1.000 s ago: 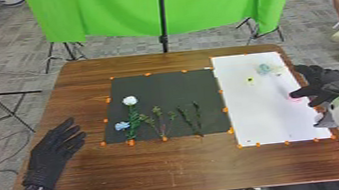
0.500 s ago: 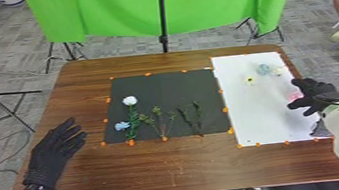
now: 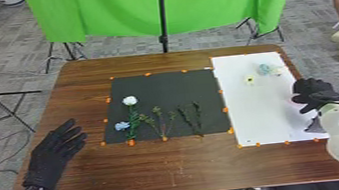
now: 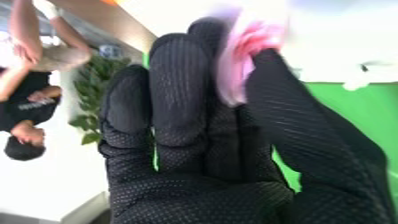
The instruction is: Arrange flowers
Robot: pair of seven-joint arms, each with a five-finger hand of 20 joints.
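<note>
OK, head view: my left hand (image 3: 53, 147) is wide, fingers extended, over the left side of the brown wooden worktop (image 3: 182, 172). Black rectangular mat (image 3: 160, 84) mid-worktop, white rectangular sheet (image 3: 267, 128) to its right. On the mat, left to right: light blue flower (image 3: 122, 125) low beside the green stem of a round white flower (image 3: 130, 100), then thin green leafy sprigs (image 3: 159, 121), then narrow dark green sprigs (image 3: 191, 118). On the sheet, far part: pale blue flower (image 3: 264, 69), with a small pale yellow flower (image 3: 250, 79) nearer me and a bit left. Orange markers (image 3: 224, 110) dot the mat and sheet edges. My right hand (image 3: 313, 93) is over the sheet's right edge. Green cloth backdrop (image 3: 113, 13) past the far end, on a black stand.

Right wrist view: I've got a soft pink flower (image 4: 233, 62) pinched between thumb (image 4: 289, 102) and fingers, so that hand is closed on it. Petals are blurred; can't tell the stem. Green cloth and a leafy green plant (image 4: 93, 95) sit farther off.
</note>
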